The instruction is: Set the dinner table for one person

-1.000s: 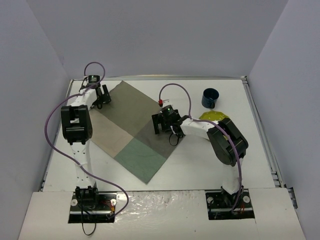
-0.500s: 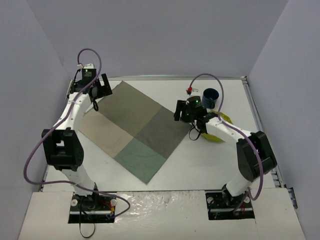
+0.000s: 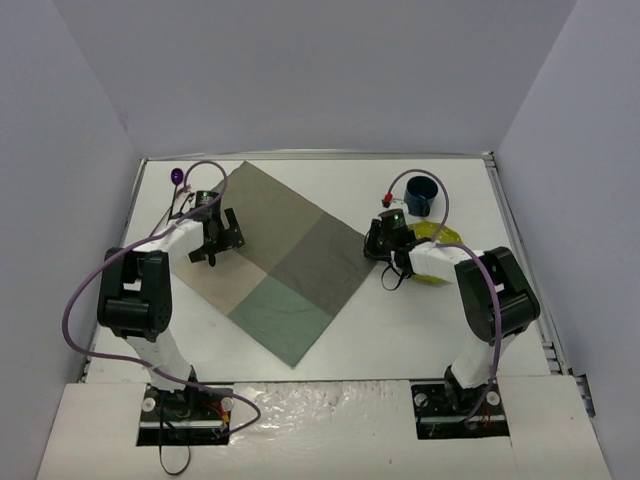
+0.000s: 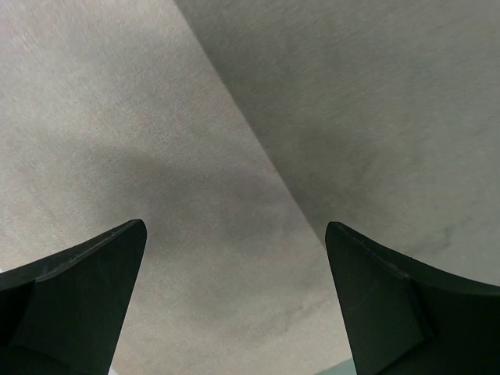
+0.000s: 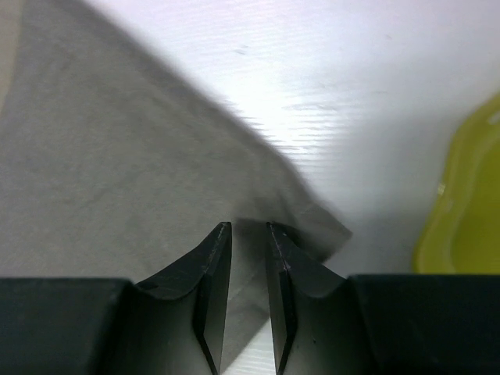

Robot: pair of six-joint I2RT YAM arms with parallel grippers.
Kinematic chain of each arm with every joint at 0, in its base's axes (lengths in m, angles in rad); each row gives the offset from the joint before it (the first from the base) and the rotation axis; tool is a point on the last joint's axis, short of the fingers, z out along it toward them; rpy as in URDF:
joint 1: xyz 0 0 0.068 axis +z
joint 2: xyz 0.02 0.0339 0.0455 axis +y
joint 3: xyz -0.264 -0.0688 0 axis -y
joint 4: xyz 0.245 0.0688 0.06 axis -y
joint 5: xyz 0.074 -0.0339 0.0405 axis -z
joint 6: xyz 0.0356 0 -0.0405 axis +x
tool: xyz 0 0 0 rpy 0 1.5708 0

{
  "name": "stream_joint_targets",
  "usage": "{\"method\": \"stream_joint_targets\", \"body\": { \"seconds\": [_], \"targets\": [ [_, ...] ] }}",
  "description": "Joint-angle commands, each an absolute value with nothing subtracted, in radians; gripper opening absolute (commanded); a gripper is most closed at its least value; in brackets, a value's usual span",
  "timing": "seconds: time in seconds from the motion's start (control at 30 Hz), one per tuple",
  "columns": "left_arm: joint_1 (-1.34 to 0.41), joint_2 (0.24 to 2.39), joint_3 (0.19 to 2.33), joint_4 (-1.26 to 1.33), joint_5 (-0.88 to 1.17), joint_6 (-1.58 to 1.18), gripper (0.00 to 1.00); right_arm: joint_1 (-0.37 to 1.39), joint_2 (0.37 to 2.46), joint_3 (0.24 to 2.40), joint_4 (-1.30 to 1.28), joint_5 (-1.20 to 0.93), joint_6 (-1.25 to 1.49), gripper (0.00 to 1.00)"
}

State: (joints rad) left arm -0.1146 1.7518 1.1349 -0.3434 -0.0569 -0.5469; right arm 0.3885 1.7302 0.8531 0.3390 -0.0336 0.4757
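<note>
The large flat white rectangular desk with a thin metal rim (image 3: 400,320) fills the floor of the grey-walled cell, and it is the surface to be laid for dinner. A patchwork cloth of grey, beige and green squares (image 3: 270,250) lies on it turned like a diamond, probably as the place mat that needs squaring up before anything is set on it.

The right gripper (image 3: 378,243) is down at the cloth's right corner. In the right wrist view its jaws (image 5: 248,234) stand nearly together with a thin slot between them and fabric under the tips. Whether the corner is actually pinched cannot be told. The low, flat approach suits nipping a thin edge off the desk.

The left gripper (image 3: 215,240) hovers over the cloth's left part with its jaws spread wide and nothing in them, above the seam between beige and grey (image 4: 234,234), seemingly ready to pin or take that side.

A dark blue cup (image 3: 421,195) and a yellow-green dish (image 3: 435,232) sit just beyond the right arm, off the cloth, likely waiting their turn.

No brand, label or writing can be read anywhere
</note>
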Motion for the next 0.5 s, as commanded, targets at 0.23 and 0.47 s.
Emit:
{"method": "stream_joint_targets", "body": {
  "seconds": [0.23, 0.47],
  "targets": [
    [-0.109, 1.805, 1.136, -0.281, -0.117, -0.623, 0.97, 0.330, 1.703, 0.783, 0.416, 0.081, 0.522, 0.21],
    [-0.115, 1.792, 1.168, -0.313, -0.123, -0.611, 0.97, 0.332, 1.569, 0.843, 0.345, 0.037, 0.472, 0.23]
  ]
}}
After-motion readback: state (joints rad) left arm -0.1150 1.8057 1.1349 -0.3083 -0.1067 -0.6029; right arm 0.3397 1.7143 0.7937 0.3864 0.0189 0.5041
